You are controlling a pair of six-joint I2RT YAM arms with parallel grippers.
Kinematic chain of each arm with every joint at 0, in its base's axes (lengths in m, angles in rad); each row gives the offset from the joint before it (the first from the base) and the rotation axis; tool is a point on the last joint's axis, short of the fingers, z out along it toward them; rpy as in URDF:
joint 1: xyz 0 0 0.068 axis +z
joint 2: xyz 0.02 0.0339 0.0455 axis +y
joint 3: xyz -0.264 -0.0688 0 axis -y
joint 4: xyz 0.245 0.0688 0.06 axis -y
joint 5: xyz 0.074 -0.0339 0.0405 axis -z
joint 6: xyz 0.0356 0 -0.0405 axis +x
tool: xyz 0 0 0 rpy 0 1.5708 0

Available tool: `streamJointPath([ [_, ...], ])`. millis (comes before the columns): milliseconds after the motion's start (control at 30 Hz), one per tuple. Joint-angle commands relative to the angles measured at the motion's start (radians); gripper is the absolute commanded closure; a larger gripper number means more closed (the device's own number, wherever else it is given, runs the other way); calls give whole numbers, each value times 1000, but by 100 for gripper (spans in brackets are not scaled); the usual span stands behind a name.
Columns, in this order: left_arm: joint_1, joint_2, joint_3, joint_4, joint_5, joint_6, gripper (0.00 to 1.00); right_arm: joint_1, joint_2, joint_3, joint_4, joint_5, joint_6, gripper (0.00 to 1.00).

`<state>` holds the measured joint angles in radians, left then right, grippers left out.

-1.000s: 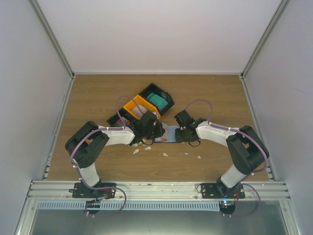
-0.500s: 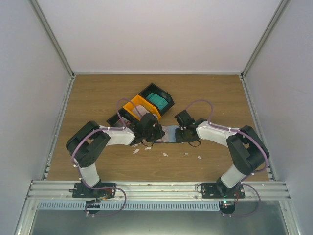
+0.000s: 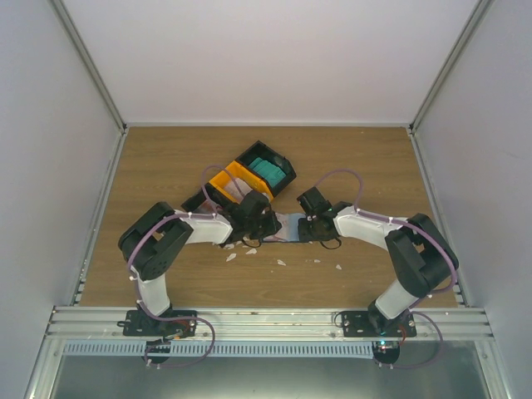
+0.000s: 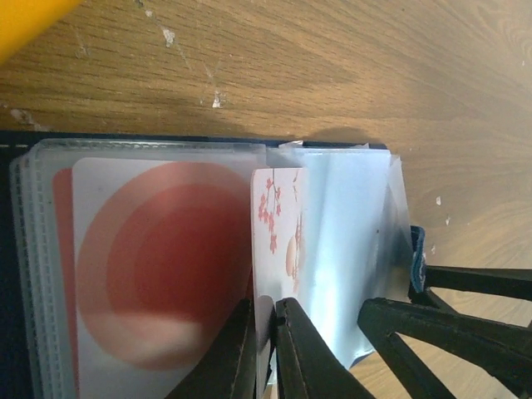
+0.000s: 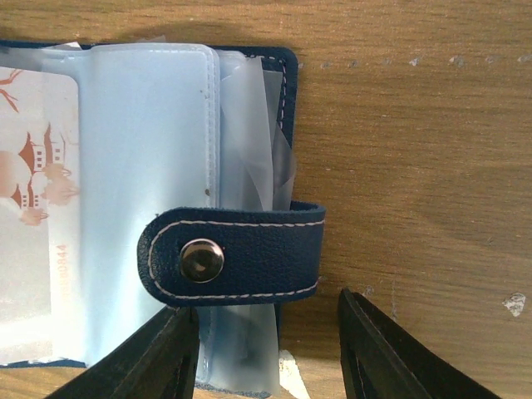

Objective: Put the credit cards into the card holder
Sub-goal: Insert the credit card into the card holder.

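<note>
The left arm now sits further inward than before. The left gripper (image 4: 266, 309) pinches a credit card (image 4: 281, 216) at the card holder (image 5: 249, 258) sleeve, while the right gripper (image 5: 266, 332) stands spread. A skewed push could buckle the card.

You're looking at a robot lab test cell, not a home or a shop. Plain white panels (image 3: 266, 58) close in three sides, framed by aluminium posts (image 3: 87, 62). The worktop (image 3: 166, 158) is wood-grain laminate. Two arms, left (image 3: 158, 249) and right (image 3: 416, 249), are bolted to a slotted metal rail (image 3: 266, 320) at the near edge. Purple cables (image 3: 341, 176) loop off them.
</note>
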<state>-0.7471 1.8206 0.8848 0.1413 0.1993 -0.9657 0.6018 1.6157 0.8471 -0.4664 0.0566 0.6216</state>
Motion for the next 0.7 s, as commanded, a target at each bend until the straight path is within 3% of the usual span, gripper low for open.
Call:
streamJointPath([
  [0, -6, 49, 11, -68, -25, 52, 89, -5, 23, -37, -31, 11, 5, 53],
  [667, -58, -43, 11, -226, -189, 137, 65, -5, 28, -33, -21, 6, 2, 53],
])
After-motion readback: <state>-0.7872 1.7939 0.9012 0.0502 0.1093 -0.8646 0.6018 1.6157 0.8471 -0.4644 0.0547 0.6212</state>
